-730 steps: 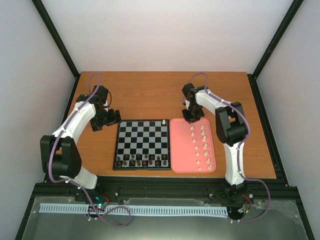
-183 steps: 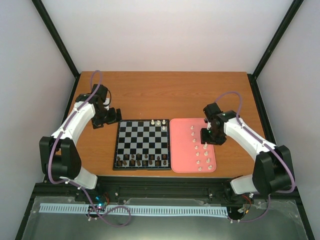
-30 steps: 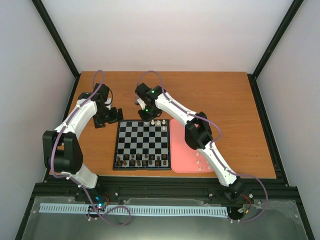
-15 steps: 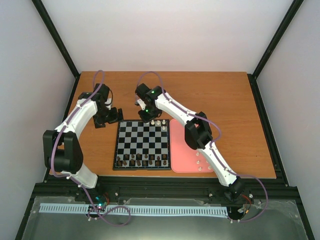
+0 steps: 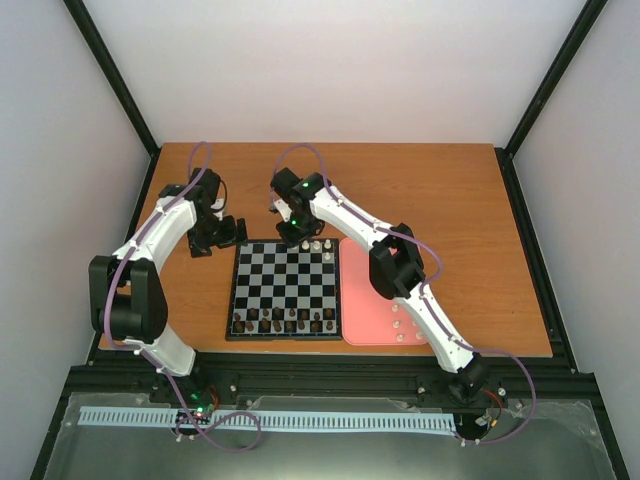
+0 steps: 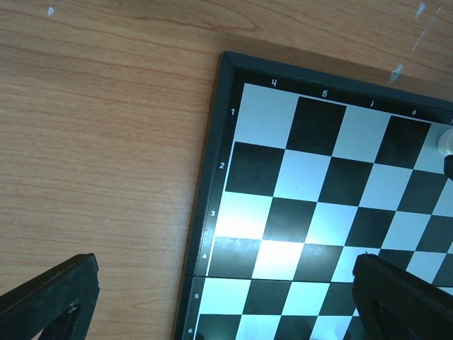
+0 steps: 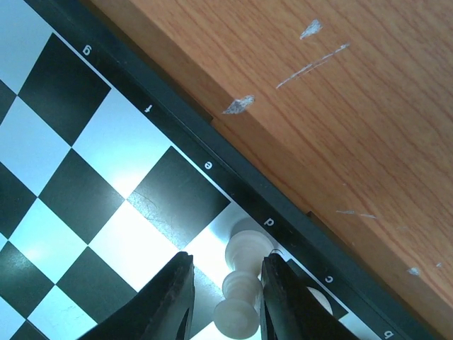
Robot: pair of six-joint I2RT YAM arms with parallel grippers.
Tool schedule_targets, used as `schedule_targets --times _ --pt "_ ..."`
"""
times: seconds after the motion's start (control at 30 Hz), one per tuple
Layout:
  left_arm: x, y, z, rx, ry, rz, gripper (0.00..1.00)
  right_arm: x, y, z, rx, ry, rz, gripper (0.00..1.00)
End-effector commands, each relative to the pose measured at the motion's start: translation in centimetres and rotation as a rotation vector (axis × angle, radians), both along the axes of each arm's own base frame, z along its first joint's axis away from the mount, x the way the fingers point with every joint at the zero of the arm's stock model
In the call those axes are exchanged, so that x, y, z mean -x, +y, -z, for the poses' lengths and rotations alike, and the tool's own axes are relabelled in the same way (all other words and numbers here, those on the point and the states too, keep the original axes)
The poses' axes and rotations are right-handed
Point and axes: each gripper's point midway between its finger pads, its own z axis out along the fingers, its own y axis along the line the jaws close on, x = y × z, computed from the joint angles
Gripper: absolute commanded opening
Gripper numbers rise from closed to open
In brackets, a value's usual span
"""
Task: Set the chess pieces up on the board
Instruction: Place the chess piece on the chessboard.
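The board [image 5: 262, 268] lies mid-table, black and pale grey. My right gripper [image 5: 297, 236] hangs over its far edge. In the right wrist view a white chess piece [image 7: 243, 283] stands upright on a pale square by the letter d. The right gripper [image 7: 225, 268] straddles it, open, with a gap at the left finger [image 7: 173, 297]. Another white piece [image 7: 320, 300] peeks out behind the right finger. Three more white pieces [image 5: 322, 247] stand to the right on the far rows. My left gripper [image 5: 225, 232] is wide open and empty over the board's left border [image 6: 205, 212].
A row of dark brown pieces [image 5: 285, 322] fills the board's near edge. The pink tray [image 5: 362, 290] lies right of the board, partly under my right arm, with a few white pieces [image 5: 402, 326] showing at its near end. Bare wood surrounds both.
The right gripper's jaws have eased apart around the white piece, which stands on its square. The right gripper has moved from over the tray to the board's far edge; the left arm's elbow has moved slightly.
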Motion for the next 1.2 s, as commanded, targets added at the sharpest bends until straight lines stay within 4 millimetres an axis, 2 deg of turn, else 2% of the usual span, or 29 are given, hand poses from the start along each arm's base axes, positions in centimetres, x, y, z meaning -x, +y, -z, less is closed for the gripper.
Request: schedule_targets --times 0.0,0.33,0.43,0.63,0.77,1.0,1.17 --pt "-1.2 0.0 -1.0 0.005 -0.038 -0.001 1.0 0.3 0.3 -0.3 -0.013 0.001 -0.019 0.27" --pt "-1.3 0.0 -0.9 0.005 -0.038 -0.002 1.0 0.0 0.2 -0.5 -0.012 -0.01 -0.012 0.27" --pt "-1.2 0.0 -0.8 0.005 -0.034 -0.004 1.0 -0.3 0.1 -0.7 -0.013 -0.017 -0.006 0.32" --pt "-1.3 0.0 -0.7 0.005 -0.032 -0.002 1.0 -1.1 0.4 -2.4 -0.048 -0.053 -0.002 0.4" --pt "-1.5 0.0 -0.8 0.004 -0.034 -0.002 1.0 -1.6 0.3 -3.4 -0.059 -0.077 0.005 0.41" --pt "-1.7 0.0 -0.9 0.005 -0.033 -0.001 1.0 -0.7 0.8 -4.4 -0.108 -0.047 -0.019 0.41" --pt "-1.8 -0.1 -0.8 0.012 -0.03 -0.002 1.0 -1.7 0.4 -5.9 -0.107 -0.104 0.003 0.41"
